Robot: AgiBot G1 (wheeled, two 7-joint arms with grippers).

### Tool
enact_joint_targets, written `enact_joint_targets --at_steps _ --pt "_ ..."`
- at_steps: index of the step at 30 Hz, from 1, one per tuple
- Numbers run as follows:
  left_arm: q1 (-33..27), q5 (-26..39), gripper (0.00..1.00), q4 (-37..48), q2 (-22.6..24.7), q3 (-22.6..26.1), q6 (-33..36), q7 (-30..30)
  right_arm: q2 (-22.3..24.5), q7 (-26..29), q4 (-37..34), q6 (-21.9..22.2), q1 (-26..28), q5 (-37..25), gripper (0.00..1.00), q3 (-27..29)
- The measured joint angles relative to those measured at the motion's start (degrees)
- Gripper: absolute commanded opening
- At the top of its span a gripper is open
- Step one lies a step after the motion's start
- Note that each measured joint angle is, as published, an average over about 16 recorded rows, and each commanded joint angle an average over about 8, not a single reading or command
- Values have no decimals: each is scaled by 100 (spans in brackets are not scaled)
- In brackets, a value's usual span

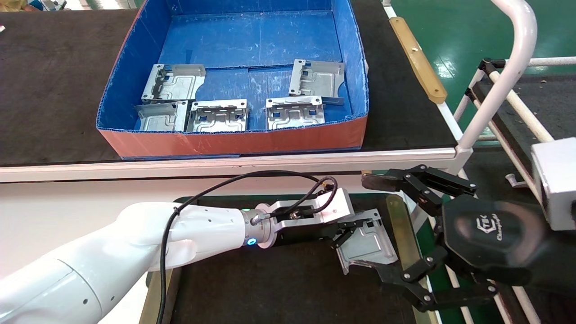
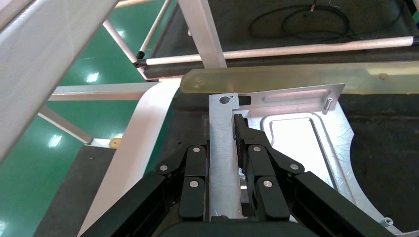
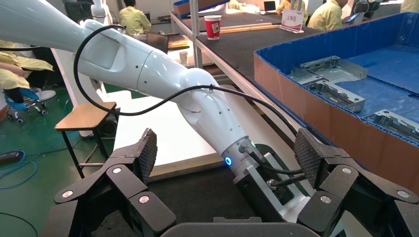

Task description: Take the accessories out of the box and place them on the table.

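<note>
The left pincer (image 1: 348,229) is clamped on the upright bent tab of one silver stamped plate (image 1: 369,245), carrying it low over the black matte counter (image 1: 270,288). The plate extends flat beyond the fingertips, away from the wrist. Its embossed groove and shiny sheet metal show clearly from the left wrist. The right pincer (image 1: 396,229) waits just beside it, spread wide and empty. Five matching plates (image 1: 218,115) lie in the blue corrugated box (image 1: 234,141), well beyond both pincers.

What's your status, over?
Left gripper shut on one plate over the mat. Right gripper open beside it. Five plates left in the box. Nothing blocking.
</note>
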Motion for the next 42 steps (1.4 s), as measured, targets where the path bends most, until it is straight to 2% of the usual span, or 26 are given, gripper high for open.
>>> enact_joint_targets --at_steps 14,15,16,22,23,24,42 --pt "-54 -477 0 404 -3 157 666 619 0 0 0 0 0 0 100 0" --pt "-55 -500 3 418 -3 172 697 652 0 0 0 0 0 0 100 0" --pt "-56 -520 11 431 -3 187 723 682 0 0 0 0 0 0 100 0" --pt "-57 -597 86 479 -1 260 812 803 0 0 -1 1 -1 0 100 0" --pt "-57 -604 96 482 -1 267 817 813 0 0 -1 1 -1 0 100 0" --pt "-57 -610 100 485 -1 274 820 821 0 0 -1 1 -1 0 100 0" --pt "-34 -593 100 441 -35 216 840 783 0 0 -2 1 -1 0 100 1"
